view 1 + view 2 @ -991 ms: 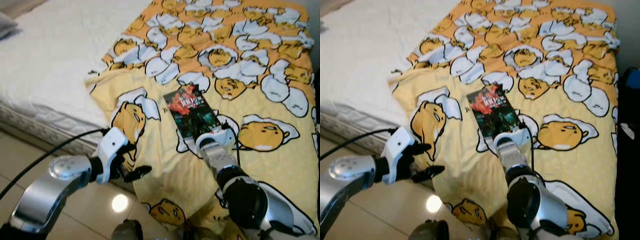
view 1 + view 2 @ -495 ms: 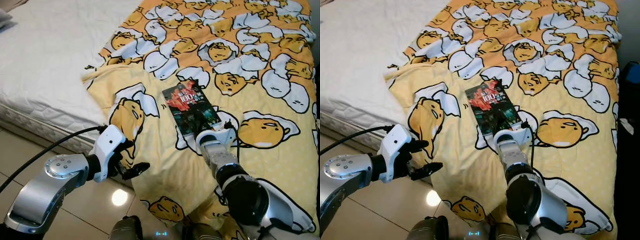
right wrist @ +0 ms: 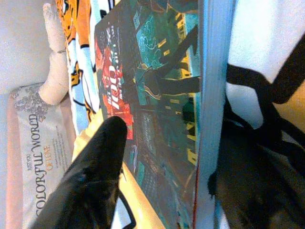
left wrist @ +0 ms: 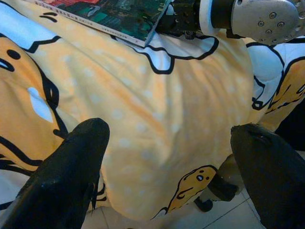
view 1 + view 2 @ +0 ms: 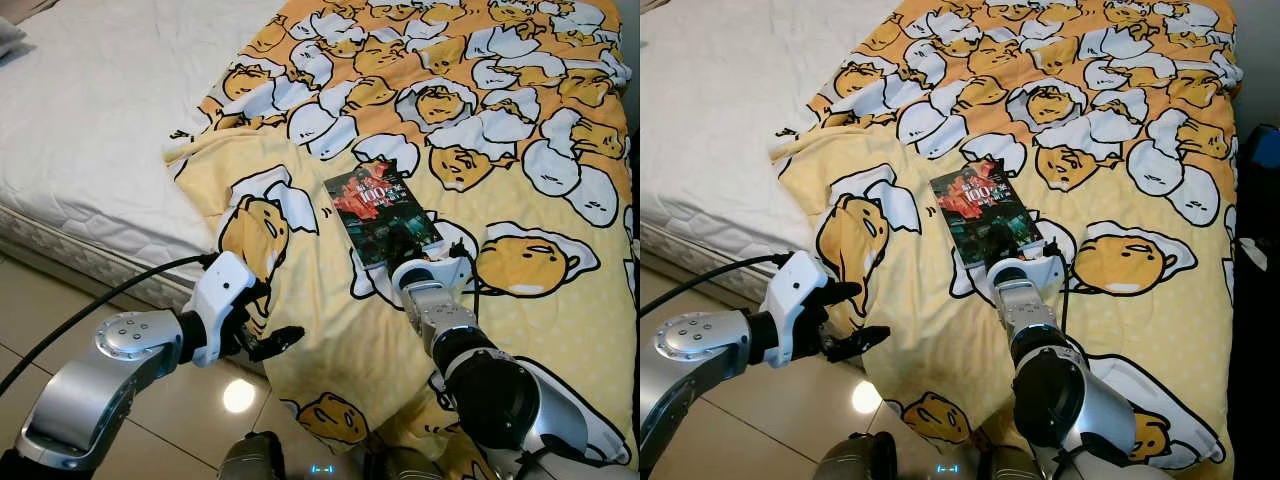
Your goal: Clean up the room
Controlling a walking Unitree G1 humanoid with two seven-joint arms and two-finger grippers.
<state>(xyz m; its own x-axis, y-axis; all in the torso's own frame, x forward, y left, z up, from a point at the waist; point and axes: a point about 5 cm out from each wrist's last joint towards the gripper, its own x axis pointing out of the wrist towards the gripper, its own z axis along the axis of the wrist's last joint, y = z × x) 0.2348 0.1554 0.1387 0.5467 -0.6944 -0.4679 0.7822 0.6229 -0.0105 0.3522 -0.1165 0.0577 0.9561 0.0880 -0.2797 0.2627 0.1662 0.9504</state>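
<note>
Yellow egg-print blanket (image 5: 520, 150) across bed (image 5: 90, 120), dark book (image 5: 382, 215) at frame centre on it, right gripper (image 5: 412, 250) jaws straddling book's near edge, left gripper (image 5: 268, 318) jaws apart, lower left.

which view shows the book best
The left eye view: the whole book lies on the yellow blanket, right gripper at its raised near edge. The right wrist view gives a close cover, the left wrist view a corner.
</note>
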